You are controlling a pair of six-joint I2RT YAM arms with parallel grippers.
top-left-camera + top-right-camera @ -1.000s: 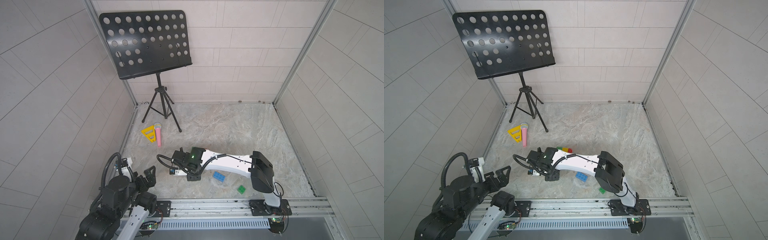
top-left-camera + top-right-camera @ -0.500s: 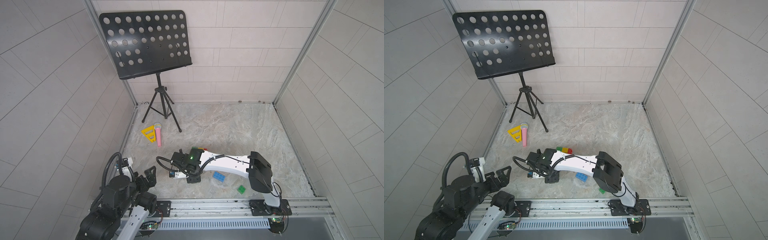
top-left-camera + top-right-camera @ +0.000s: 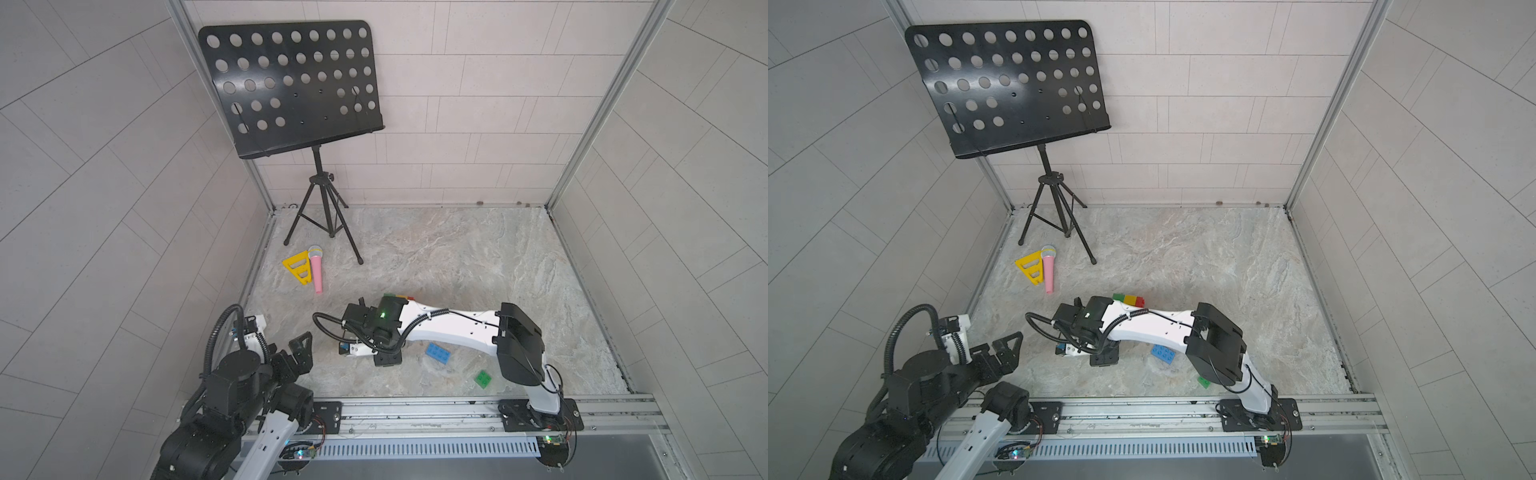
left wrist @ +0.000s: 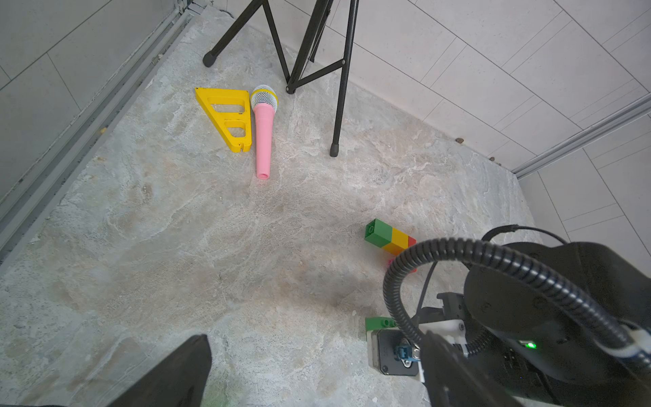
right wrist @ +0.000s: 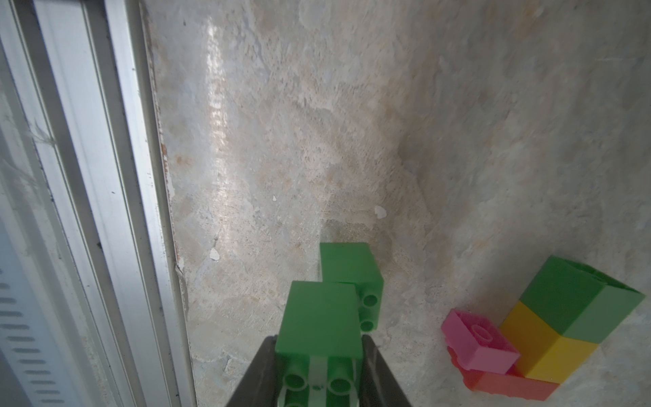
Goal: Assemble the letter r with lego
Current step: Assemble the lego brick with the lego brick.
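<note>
My right gripper [image 5: 318, 347] is shut on a green lego brick [image 5: 318, 317], held low over the floor. Just beyond it a second green brick [image 5: 347, 262] lies on its side; whether the two touch I cannot tell. Beside them lies a joined row of green, yellow and red bricks [image 5: 549, 334] with a pink brick [image 5: 479, 340] on the red one. In the top left view the right arm hides most of this row [image 3: 399, 296] [image 3: 1128, 298]. A blue brick [image 3: 437, 353] and a lone green brick [image 3: 483, 378] lie near the front. My left gripper [image 3: 300, 354] [image 4: 313, 373] is open and empty at the front left.
A black music stand [image 3: 322, 216] stands on its tripod at the back left. In front of it lie a yellow plastic triangle [image 3: 297, 268] and a pink toy microphone [image 3: 317, 270]. A metal rail [image 3: 415, 409] runs along the front edge, and tiled walls close in three sides.
The right arm has shifted slightly to the left with the green brick still in its jaws. The left arm has not moved.
</note>
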